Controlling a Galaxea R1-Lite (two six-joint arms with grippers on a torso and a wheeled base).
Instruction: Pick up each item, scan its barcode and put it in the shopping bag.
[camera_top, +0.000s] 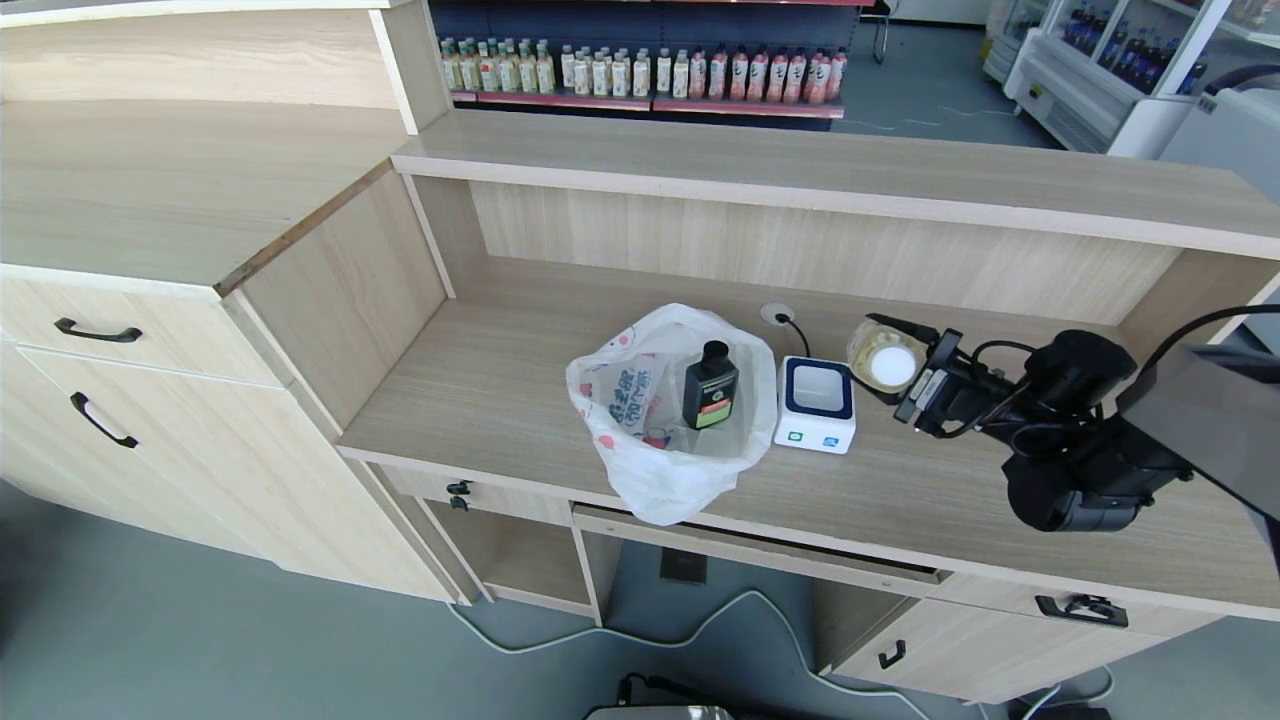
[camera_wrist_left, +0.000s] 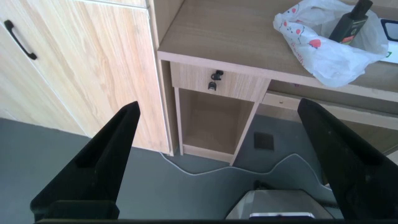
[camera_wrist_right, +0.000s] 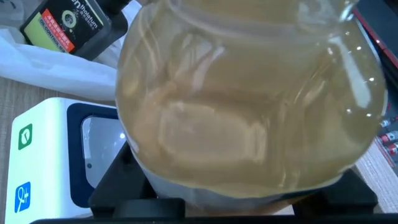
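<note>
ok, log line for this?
right gripper: shut on clear bottle, by scanner | black bottle: in shopping bag | left gripper: open, above counter height

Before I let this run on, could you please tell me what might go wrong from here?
The right pincer grips the clear, rounded container beside the scanner; its smooth wall might slip. The shopping bag is limp and already holds a black bottle, so the container may knock it or catch the rim.

Right arm (camera_top: 1080, 440) is all matte black with chunky rounded joints, thin black cables looping loose along it, and a small pale sticker up near the right claw (camera_top: 888, 362). Left claw (camera_wrist_left: 219, 106) has two flat black wedge-shaped fingers (camera_wrist_left: 93, 168).
</note>
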